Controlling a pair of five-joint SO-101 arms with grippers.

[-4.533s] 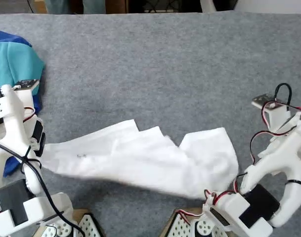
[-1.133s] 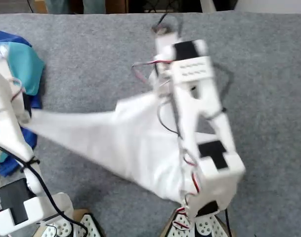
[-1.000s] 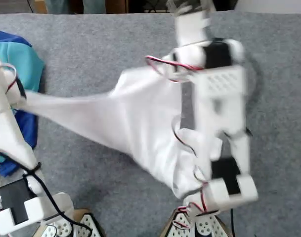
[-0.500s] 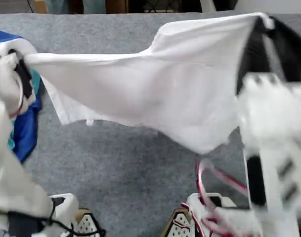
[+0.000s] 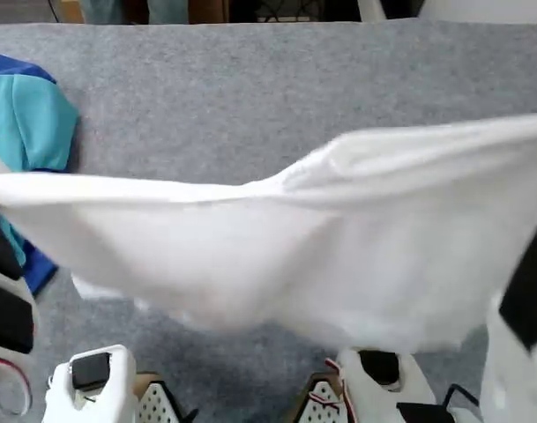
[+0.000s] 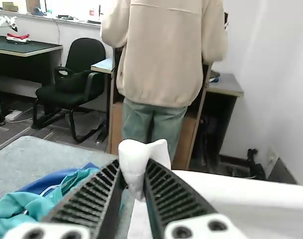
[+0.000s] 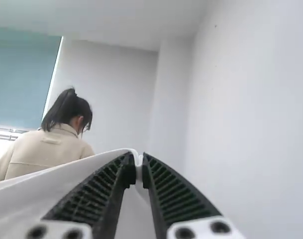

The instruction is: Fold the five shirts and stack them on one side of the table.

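Above the table (image 5: 250, 79), we clamp the shirt (image 5: 339, 256) taut between left gripper (image 6: 134, 169) and right gripper (image 7: 137, 160); either thin pinch may slip, dropping it bunched.

Bright, even room light, no hard glare. The white shirt (image 5: 339, 256) washes out, folds barely showing. Soft shadow on the grey desk (image 5: 250, 97) beneath it. Pale wall (image 7: 241, 99) evenly lit.

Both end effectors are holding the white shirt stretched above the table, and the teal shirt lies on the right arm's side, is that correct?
Not quite. The teal shirt lies on the left arm's side of the table, as the high view shows. The left end effector and right end effector do both hold the white shirt stretched above it.
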